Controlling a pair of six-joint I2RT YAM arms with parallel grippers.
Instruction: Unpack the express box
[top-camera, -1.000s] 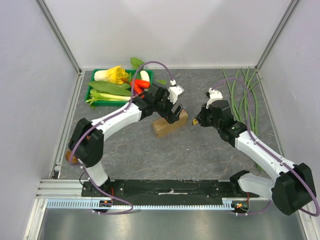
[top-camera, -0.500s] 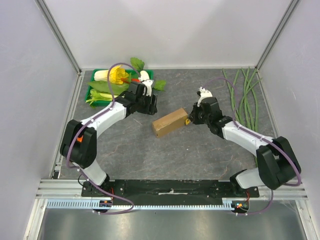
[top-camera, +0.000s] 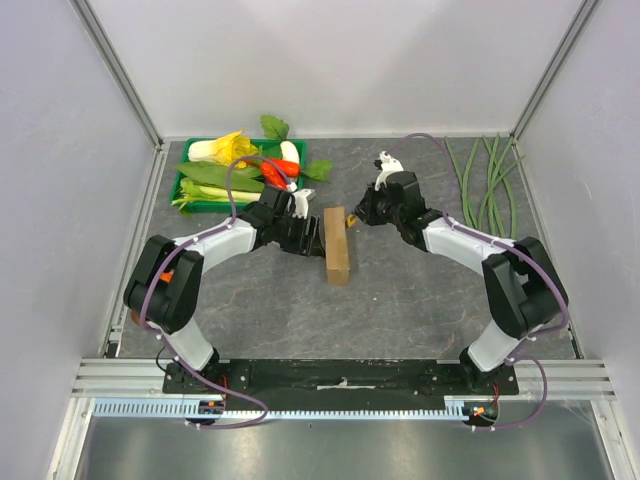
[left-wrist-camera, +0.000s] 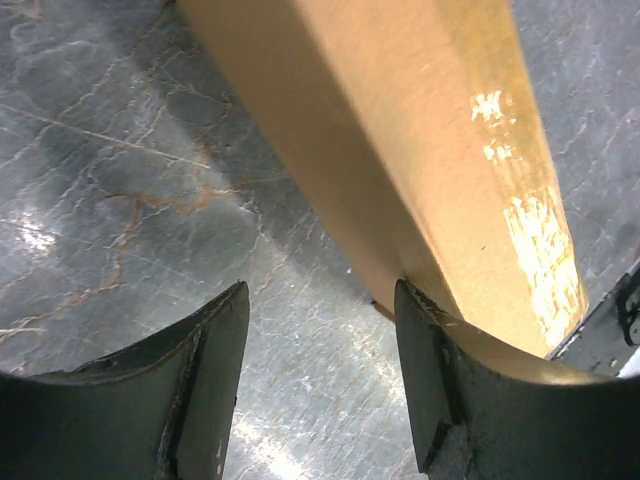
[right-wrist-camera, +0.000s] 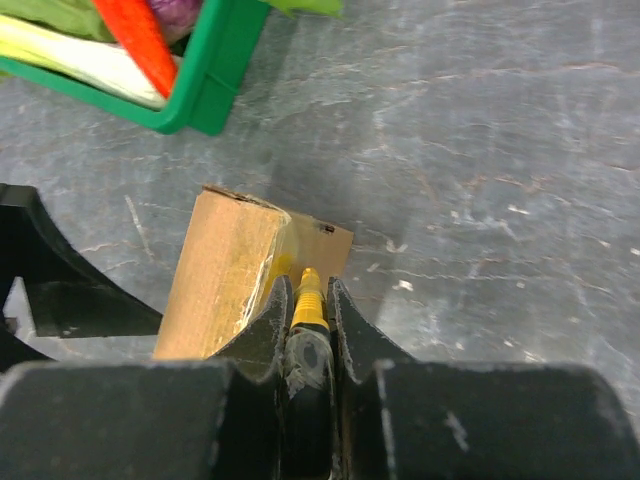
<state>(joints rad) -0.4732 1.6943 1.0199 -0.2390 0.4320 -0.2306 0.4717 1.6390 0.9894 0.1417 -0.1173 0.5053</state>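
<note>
A small brown cardboard express box (top-camera: 338, 250) lies flat in the middle of the grey stone-patterned table (top-camera: 420, 300), its long side running away from the arms and its flaps apparently shut. The right gripper (top-camera: 358, 213) is clamped on a thin yellow-tipped tool (right-wrist-camera: 305, 296), whose tip is just beside the box's right side near the far end, where shiny tape crosses the cardboard. The left gripper (top-camera: 308, 236) sits low beside the box's left face with its jaws apart. One finger (left-wrist-camera: 430, 340) touches the cardboard and the other stands clear over bare table. To my eye, the left arm should brace the box firmly before the tool is drawn along the tape. The tip should stay shallow and on the seam, or the light box may slide or turn.
</note>
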